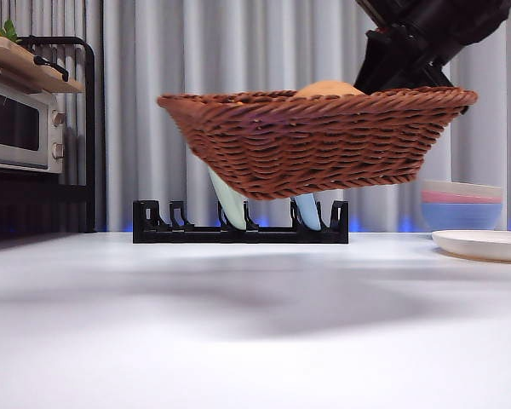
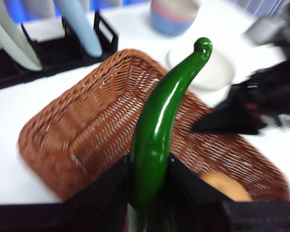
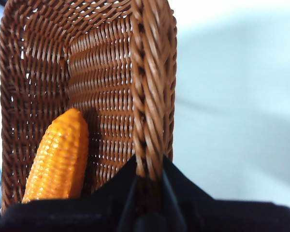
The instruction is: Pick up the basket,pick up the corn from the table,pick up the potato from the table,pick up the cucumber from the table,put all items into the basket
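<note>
Cucumber (image 2: 154, 140) only in left-wrist view

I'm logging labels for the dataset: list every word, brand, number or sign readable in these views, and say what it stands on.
None can be read.
The oven front shows knobs but no legible print.
The basket, cucumber, corn, rack and bowls carry no writing.
The left wrist view is motion-blurred, yet no label shows there.
</note>
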`<state>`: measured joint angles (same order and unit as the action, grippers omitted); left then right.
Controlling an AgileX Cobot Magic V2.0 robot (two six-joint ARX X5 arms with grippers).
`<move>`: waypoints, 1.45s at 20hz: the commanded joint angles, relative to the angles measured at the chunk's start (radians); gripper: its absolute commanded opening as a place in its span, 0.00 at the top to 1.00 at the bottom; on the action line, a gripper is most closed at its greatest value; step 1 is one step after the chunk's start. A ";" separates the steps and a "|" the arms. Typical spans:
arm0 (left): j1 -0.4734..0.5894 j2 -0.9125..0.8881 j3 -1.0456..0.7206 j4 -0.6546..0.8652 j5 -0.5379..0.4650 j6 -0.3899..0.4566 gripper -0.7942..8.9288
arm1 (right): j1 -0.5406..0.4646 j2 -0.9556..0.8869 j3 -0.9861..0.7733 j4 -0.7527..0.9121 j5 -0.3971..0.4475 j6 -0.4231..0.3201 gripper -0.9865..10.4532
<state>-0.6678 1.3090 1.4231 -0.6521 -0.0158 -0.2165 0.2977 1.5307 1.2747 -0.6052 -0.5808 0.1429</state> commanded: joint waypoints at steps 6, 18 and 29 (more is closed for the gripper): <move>0.047 0.357 0.117 -0.037 -0.010 0.117 0.93 | 0.025 0.003 0.005 0.012 -0.016 0.033 0.92; 0.028 0.340 0.277 -0.129 0.048 0.063 0.24 | 0.025 0.006 0.005 0.006 0.093 0.098 0.92; -0.013 0.045 0.496 -0.170 0.073 0.064 0.24 | 0.040 0.261 0.005 0.189 0.138 0.377 0.92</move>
<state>-0.6800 1.3544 1.9255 -0.8234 0.0574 -0.1501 0.3340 1.7901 1.2751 -0.4294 -0.4332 0.4885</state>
